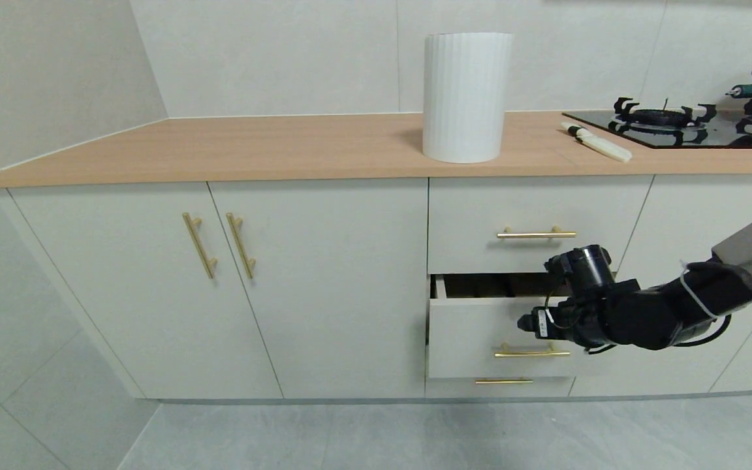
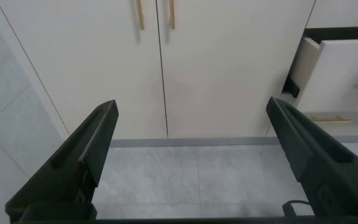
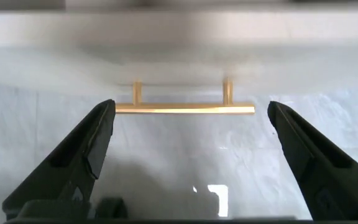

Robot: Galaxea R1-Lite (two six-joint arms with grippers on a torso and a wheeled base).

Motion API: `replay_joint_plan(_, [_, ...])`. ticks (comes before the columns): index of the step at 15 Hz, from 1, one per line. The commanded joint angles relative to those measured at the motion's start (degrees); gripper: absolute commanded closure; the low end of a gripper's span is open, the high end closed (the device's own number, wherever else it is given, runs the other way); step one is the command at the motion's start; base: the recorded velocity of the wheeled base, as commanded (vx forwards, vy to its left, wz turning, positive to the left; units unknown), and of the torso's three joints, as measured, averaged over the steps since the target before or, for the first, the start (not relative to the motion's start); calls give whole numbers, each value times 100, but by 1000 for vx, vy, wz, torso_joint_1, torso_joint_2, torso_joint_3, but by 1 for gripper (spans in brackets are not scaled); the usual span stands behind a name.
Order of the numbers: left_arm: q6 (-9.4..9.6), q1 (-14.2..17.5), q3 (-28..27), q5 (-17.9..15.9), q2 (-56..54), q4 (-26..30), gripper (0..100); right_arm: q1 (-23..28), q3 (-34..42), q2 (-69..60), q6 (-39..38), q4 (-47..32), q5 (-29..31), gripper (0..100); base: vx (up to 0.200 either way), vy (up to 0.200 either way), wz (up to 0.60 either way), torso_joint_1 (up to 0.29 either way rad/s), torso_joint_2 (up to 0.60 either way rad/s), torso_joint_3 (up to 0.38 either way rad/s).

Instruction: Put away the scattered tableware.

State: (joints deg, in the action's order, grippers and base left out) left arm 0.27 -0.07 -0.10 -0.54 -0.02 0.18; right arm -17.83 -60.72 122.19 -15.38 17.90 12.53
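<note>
Three drawer fronts stack on the right of the cabinet run in the head view. The pale middle drawer (image 1: 474,333) stands partly pulled out, its inside too dark to tell what it holds. The right gripper (image 1: 536,324) sits just in front of that drawer, above its brass bar handle (image 1: 532,354). The slim cream-coloured knife (image 1: 595,141) lies flat on the wooden countertop (image 1: 252,147), far right, just beside the black gas hob (image 1: 676,127). It looks light, stiff and smooth, so it may slip. Lying flat, it is best pinched across its handle end, away from the blade. A tall white ribbed canister (image 1: 466,98) stands left of the knife, its contents hidden from this angle. In the left wrist view, the left gripper (image 2: 191,106) hangs spread wide and empty over the grey tiled floor (image 2: 191,174), facing the closed cabinet doors (image 2: 160,62), with the open drawer (image 2: 347,68) off to its side. In the right wrist view, the right gripper (image 3: 189,107) is spread wide with nothing in its grasp, and the brass handle (image 3: 166,109) lies ahead between its fingers, unclamped.
</note>
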Motion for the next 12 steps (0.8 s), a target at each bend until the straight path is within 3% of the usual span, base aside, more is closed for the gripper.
replay_joint_plan(1, [0, -1, 1, 1, 2, -1, 0, 8, 8, 262, -96, 214, 56, 0, 0, 0, 0, 0, 0, 0])
replay_joint_plan(8, [0, -1, 1, 1, 2, -1, 0, 87, -63, 1273, -255, 2359, 531, 0, 0, 0, 0, 0, 0, 0])
replay_joint_plan(12, [0, -1, 1, 1, 2, -1, 0, 210, -344, 1554, -342, 2737, 716, 0, 0, 0, 0, 0, 0, 0])
